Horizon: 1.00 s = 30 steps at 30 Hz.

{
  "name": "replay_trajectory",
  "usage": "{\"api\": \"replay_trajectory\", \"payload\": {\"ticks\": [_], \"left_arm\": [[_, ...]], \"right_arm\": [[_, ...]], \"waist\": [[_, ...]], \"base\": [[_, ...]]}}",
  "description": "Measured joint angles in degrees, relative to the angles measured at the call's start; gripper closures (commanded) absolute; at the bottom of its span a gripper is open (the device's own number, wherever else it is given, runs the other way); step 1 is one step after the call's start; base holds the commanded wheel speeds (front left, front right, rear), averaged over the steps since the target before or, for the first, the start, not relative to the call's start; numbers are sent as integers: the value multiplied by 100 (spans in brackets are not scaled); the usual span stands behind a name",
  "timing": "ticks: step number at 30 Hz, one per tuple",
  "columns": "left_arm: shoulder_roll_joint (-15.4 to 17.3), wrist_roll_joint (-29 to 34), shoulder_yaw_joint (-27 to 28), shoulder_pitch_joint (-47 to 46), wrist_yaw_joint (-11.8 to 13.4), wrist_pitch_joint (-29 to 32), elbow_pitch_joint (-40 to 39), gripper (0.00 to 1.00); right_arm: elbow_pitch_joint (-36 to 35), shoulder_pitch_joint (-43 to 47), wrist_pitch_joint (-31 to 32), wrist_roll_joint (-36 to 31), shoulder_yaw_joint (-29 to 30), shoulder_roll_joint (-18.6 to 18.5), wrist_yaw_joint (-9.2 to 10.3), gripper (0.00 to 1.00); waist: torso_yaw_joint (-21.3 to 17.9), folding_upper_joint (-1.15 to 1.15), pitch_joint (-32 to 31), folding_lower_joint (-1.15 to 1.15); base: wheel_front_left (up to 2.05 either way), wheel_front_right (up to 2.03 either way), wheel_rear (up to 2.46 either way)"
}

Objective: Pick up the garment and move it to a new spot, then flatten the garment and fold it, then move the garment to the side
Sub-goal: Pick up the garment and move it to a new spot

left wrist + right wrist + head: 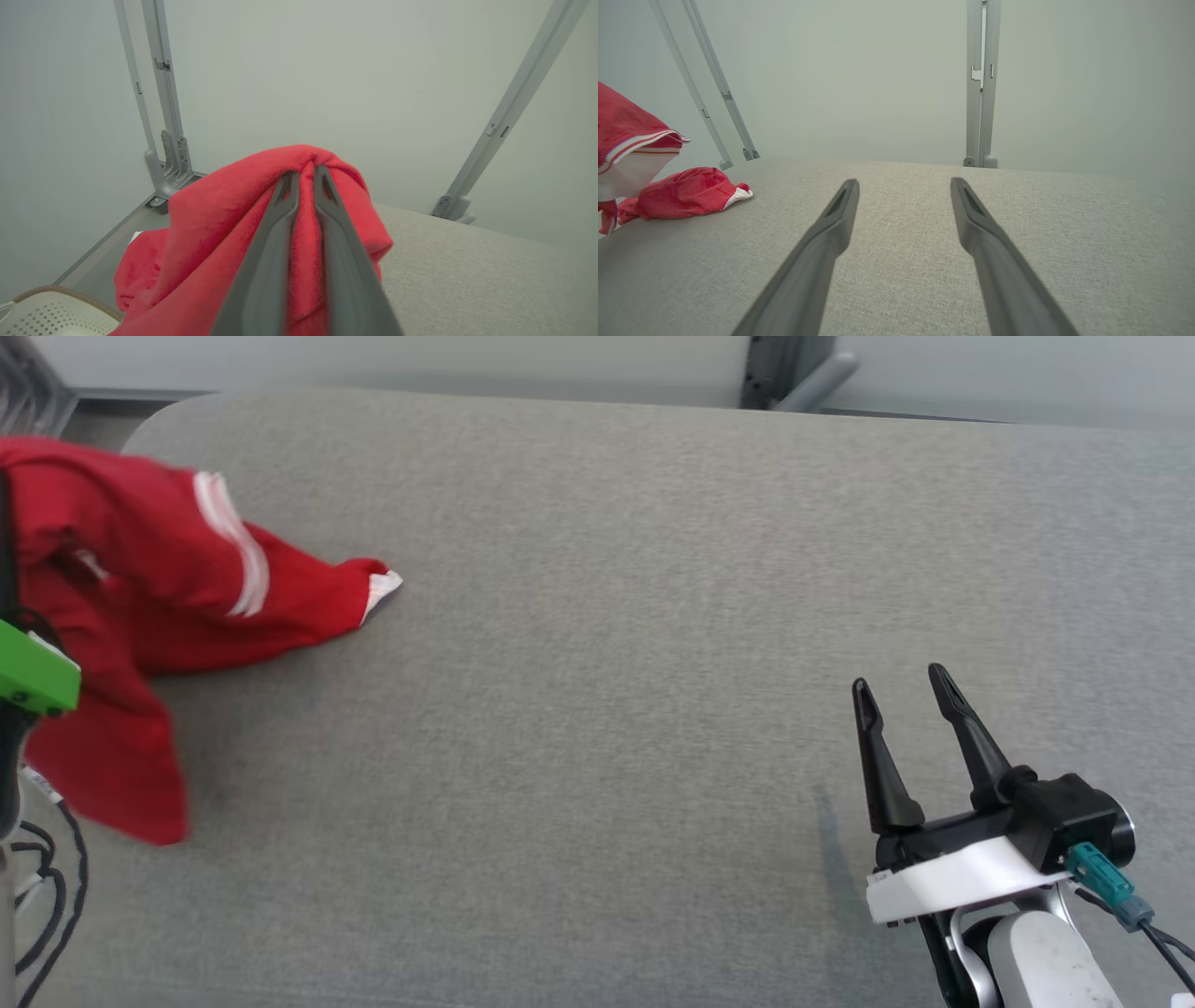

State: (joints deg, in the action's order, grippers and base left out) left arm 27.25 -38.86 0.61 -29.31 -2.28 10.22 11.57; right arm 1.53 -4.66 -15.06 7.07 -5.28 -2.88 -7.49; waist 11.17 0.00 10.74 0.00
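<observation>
The left claw (306, 175) is pinched tight on a fold of the red garment (140, 579), at the far left end of the gray table (597, 616). One end lies on the table and the rest hangs. The right claw (901, 681) is wide and holds nothing. The pinch looks small, so the garment may slip out and fall off the edge.
</observation>
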Motion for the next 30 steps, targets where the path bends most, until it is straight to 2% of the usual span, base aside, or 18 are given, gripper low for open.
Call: {"api": "replay_trajectory", "payload": {"ticks": [3,7,11,14,23,26,30], "left_arm": [[-15,-83,-14,372,222,374,-1073,100],[-243,-230,-235,721,426,779,-2162,100],[-571,-363,-710,887,505,1060,-2781,100],[-966,-541,-1133,893,513,1213,-2988,100],[-1986,-912,-2040,353,323,1262,-2592,100],[-2113,-1089,-2101,255,288,1234,-2050,100],[-2106,-906,-1996,152,309,896,-811,100]], "right_arm": [[-13,23,0,66,29,0,0,0],[-36,44,0,168,46,1,0,0],[-37,85,0,265,79,0,0,0],[-35,121,0,335,102,1,0,0],[-30,146,0,538,11,-2,0,0],[-27,144,0,569,-11,2,0,0],[-18,147,0,632,-45,-1,0,0]], "waist": [[-229,0,-115,0],[-608,0,-202,0],[-1008,0,-257,0],[-1319,0,-290,0],[-2205,0,-324,0],[-2473,0,-321,0],[-2787,0,-315,0]], "base": [[0,0,0],[0,0,0],[0,0,0],[0,0,0],[0,0,0],[0,0,0],[0,0,0]]}}
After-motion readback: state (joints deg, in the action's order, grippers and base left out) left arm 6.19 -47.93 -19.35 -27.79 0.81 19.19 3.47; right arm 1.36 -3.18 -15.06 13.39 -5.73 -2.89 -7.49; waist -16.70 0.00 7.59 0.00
